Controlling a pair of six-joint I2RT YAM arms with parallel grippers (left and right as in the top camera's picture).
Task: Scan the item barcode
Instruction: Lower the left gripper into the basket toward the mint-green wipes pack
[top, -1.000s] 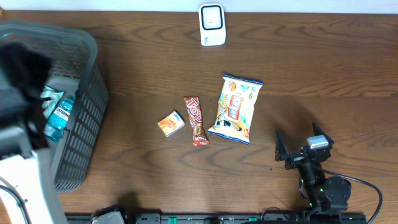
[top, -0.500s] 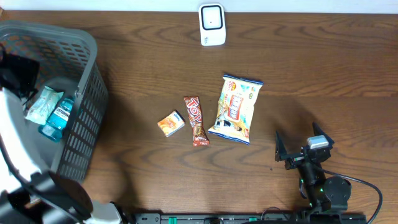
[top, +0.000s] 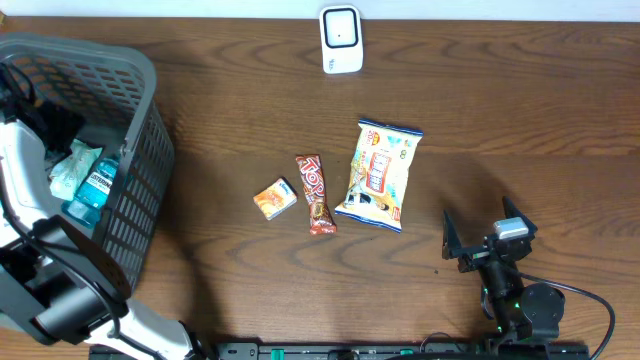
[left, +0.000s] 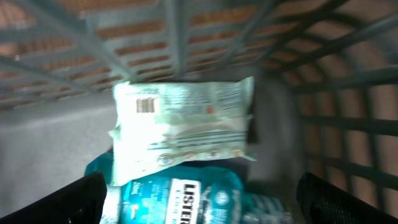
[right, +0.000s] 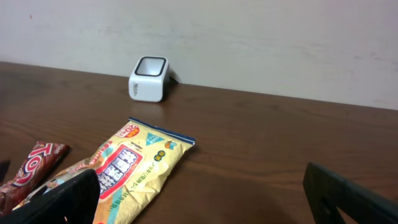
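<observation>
Overhead: a grey basket sits at the table's left edge, and the left arm reaches into it above a pale wipes packet and a blue bottle. The scanner stands at the far edge, open wood before it

Left wrist: the left gripper hangs spread wide and empty, basket walls close around. The packet's long axis runs left to right, barcode facing up at its left end

Right wrist: the right gripper is spread, empty, beside a snack bag

Top-down overhead; wrist views inside basket, low toward scanner
</observation>
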